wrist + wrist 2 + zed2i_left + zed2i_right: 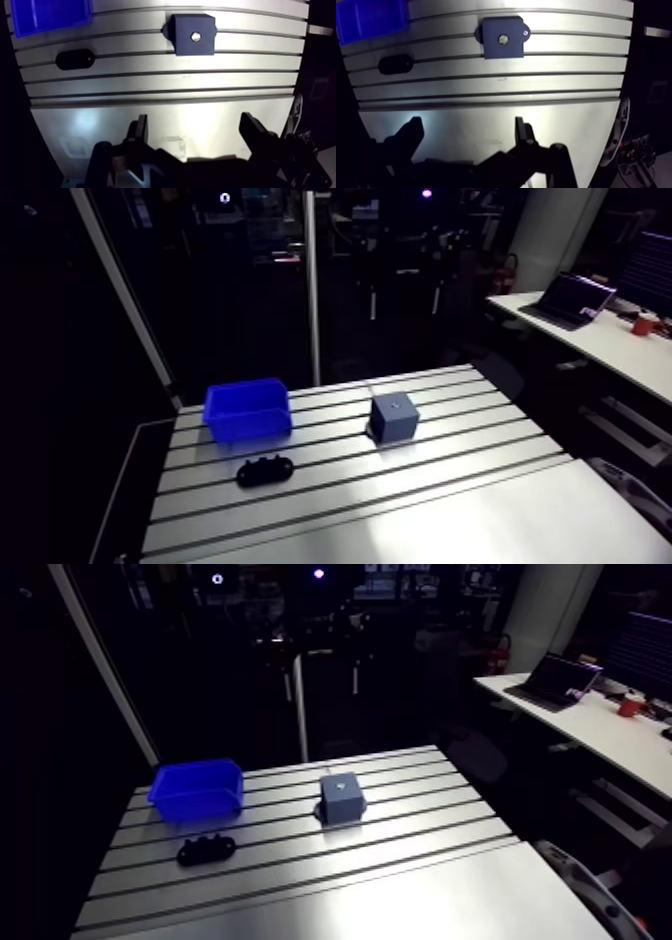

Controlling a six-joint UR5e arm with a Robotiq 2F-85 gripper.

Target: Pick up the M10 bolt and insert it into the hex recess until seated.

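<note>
Blue bin (247, 410) and black oval part (265, 471) lie near block (394, 418)

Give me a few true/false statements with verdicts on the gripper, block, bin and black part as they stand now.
1. The gripper is open, with nothing between its fingers. True.
2. The grey-blue block sits inside the blue bin. False: it stands on the table, apart from the bin.
3. The black oblong part lies on the table, outside the bin. True.
4. The gripper is touching the block. False: the block is well ahead of the fingers, with bare table between them.
5. A small round feature shows at the centre of the block's top face. True.
</note>
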